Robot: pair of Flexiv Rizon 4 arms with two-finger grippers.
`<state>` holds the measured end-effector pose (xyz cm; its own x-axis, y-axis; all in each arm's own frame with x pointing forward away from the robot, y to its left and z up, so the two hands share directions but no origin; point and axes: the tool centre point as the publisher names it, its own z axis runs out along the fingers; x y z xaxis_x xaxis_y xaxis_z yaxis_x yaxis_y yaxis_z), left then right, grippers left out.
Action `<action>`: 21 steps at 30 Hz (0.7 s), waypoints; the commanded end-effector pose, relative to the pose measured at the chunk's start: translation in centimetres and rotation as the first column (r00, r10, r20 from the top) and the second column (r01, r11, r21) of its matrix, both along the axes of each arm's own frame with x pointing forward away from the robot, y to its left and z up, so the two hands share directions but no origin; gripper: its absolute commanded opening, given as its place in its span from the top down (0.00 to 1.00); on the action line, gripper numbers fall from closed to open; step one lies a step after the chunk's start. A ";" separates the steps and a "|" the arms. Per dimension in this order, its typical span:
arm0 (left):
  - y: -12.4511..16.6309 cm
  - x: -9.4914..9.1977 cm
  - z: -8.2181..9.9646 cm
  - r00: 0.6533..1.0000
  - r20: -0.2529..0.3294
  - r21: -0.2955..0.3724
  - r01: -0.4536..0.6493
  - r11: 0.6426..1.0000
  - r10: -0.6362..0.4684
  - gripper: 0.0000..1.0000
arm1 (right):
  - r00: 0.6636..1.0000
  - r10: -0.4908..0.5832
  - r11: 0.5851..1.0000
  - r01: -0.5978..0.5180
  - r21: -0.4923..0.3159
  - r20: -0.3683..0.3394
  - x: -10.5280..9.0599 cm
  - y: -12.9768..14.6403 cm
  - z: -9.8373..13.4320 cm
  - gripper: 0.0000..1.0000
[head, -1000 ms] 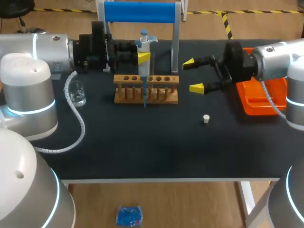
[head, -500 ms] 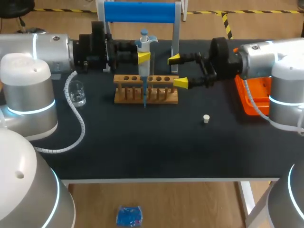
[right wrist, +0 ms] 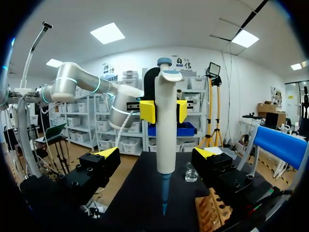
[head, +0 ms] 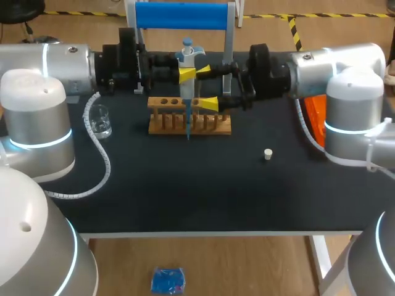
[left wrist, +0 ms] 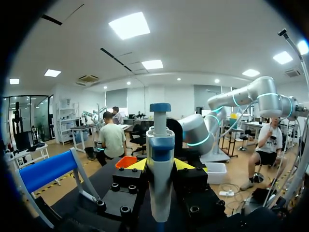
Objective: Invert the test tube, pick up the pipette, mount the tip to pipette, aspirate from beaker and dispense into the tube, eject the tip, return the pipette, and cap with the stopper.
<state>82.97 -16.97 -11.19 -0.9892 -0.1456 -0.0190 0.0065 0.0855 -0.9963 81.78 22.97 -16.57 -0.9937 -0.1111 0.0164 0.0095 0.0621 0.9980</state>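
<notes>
My left gripper (head: 187,74) is clamping the pipette (head: 187,54) upright at upper centre; my right gripper (head: 207,86) is gaping wide beside it, holding nothing.

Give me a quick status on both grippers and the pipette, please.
Left gripper shut on pipette, upright over the rack. Right gripper open, close to the pipette, not touching. Stopper lying apart, nothing in the way.

Unclear around the wooden test tube rack (head: 163,123)
Its holes are too small for us to see what they hold; right of it, the orange plastic tray (head: 315,123) is mostly hidden behind our silver right arm (head: 333,61); above it, the white and blue plastic pipette (left wrist: 160,169) is cut off below its barrel in the left wrist view.
</notes>
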 end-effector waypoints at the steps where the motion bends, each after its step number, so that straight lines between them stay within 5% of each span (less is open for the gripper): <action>1: -0.1 -0.1 0.0 1.000 0.003 -0.004 -0.005 1.000 0.005 1.00 | 1.000 -0.006 1.000 0.006 0.002 0.004 0.2 1.4 -0.1 0.00; 21: -0.1 -0.1 0.0 1.000 0.003 -0.004 -0.005 1.000 0.005 1.00 | 0.996 -0.087 0.994 0.088 0.066 -0.018 1.2 3.6 0.2 0.00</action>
<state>82.97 -16.97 -11.19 -0.9892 -0.1456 -0.0190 0.0065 0.0854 -0.9963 83.29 26.29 -16.13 -0.9989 -0.0383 0.0288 0.0285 0.0076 0.9996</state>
